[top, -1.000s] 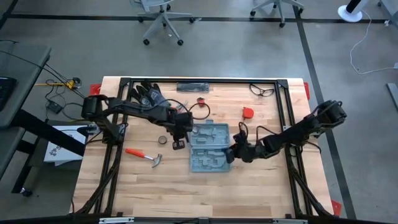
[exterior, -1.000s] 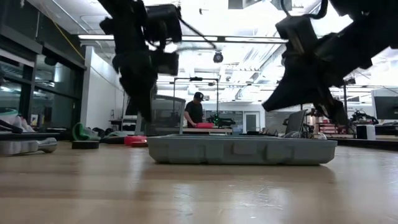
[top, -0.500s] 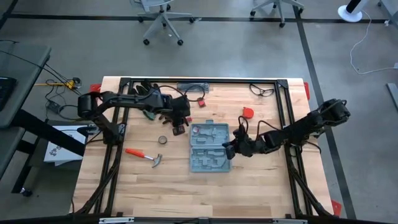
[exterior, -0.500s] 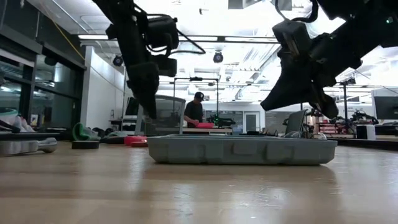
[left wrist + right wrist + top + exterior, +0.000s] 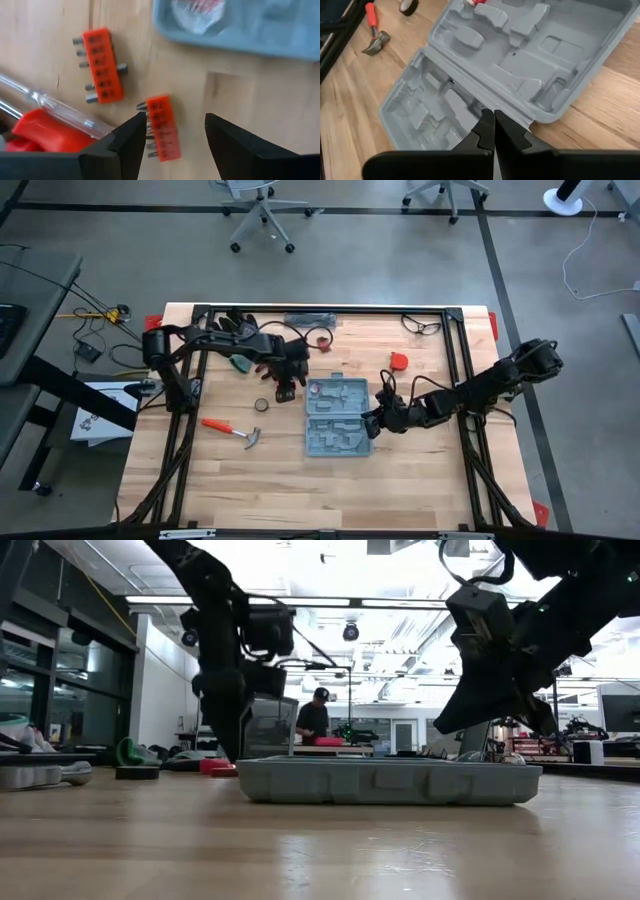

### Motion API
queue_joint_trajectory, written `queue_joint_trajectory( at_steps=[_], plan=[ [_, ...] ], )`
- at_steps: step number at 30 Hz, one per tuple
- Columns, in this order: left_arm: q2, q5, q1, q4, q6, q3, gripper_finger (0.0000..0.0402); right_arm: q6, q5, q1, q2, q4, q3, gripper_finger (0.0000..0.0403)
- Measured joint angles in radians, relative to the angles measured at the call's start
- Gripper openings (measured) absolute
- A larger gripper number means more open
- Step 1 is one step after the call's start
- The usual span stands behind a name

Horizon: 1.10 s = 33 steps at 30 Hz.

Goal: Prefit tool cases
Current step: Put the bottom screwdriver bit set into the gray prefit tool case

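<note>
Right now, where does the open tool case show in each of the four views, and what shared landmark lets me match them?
High view: tool case lies open at table centre, between the two grippers.
Low view: it spans the middle, seen edge-on.
Left wrist view: only a corner, beyond the orange bit holders.
Right wrist view: it fills the frame, recesses up.
Shared landmark: the hammer, also in the right wrist view.

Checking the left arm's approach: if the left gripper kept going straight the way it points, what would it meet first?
Probably the nearer orange bit holder, lying on the table between the left gripper's open fingers; depth is unclear.
</note>
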Motion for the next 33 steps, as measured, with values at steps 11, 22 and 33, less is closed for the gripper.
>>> queue_joint_trajectory(
  at_steps=[11, 22, 33],
  plan=[
    [0.059, -0.027, 0.003, -0.009, -0.032, 0.003, 0.0189, 0.0, -0.001, 0.016, 0.0, -0.007, 0.0, 0.0],
    [0.059, -0.018, 0.006, -0.02, -0.07, 0.003, 0.0188, 0.0, -0.002, 0.029, 0.0, -0.028, 0.0, 0.0],
    [0.06, 0.034, 0.024, -0.024, -0.08, 0.002, 0.0188, 0.0, -0.002, 0.029, 0.0, -0.028, 0.0, 0.0]
  ],
)
